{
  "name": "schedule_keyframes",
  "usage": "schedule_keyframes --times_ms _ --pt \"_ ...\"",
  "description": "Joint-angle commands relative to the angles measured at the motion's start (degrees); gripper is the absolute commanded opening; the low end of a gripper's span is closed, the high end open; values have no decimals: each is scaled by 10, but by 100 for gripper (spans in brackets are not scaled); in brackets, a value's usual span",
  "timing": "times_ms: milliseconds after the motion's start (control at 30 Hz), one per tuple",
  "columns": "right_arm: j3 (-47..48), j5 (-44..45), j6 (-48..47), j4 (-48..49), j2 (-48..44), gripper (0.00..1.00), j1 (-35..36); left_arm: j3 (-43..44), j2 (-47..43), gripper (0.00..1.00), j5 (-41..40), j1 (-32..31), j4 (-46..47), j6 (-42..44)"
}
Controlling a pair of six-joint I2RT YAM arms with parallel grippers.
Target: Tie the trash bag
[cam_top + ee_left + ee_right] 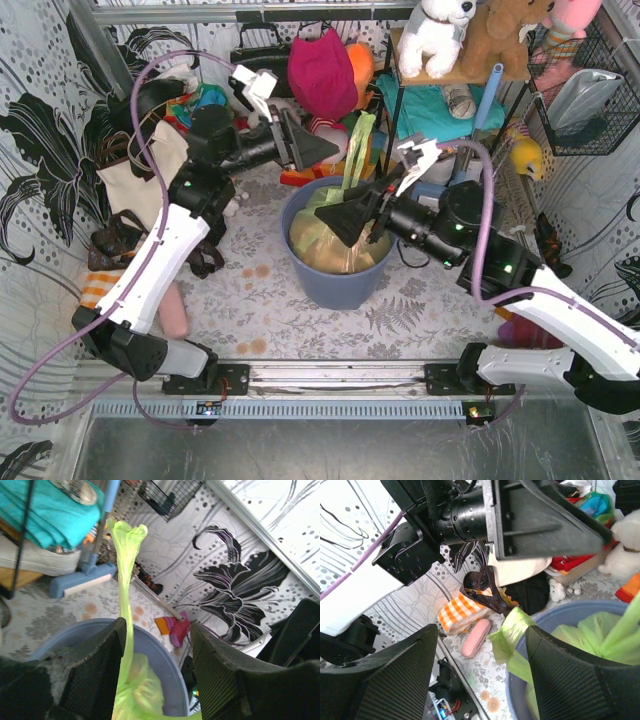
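The trash bag, lime-green with tan paper showing through, sits inside a round blue-grey bin. One long handle strip stands upright above the bin. My left gripper hovers beside that strip, open. In the left wrist view the strip runs up along the inner face of the left finger, not pinched. My right gripper hangs over the bin's mouth, open. In its view a second strip end lies loose over the bin rim between the fingers.
A pink case and an orange checked cloth lie left of the bin. A shelf with a teal towel and plush toys stands behind. A wire basket hangs at right, a tote bag at left.
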Motion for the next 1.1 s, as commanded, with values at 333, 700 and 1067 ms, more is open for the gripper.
schedule_keyframes --times_ms 333,700,1067 --pt "134 262 9 -335 -34 86 -2 -71 -113 79 -62 122 -35 128" --pt "65 188 -38 -312 35 97 -300 -296 -202 98 -496 127 -38 151" --pt "-312 241 -115 -1 33 97 -496 -590 -239 98 -730 134 179 157"
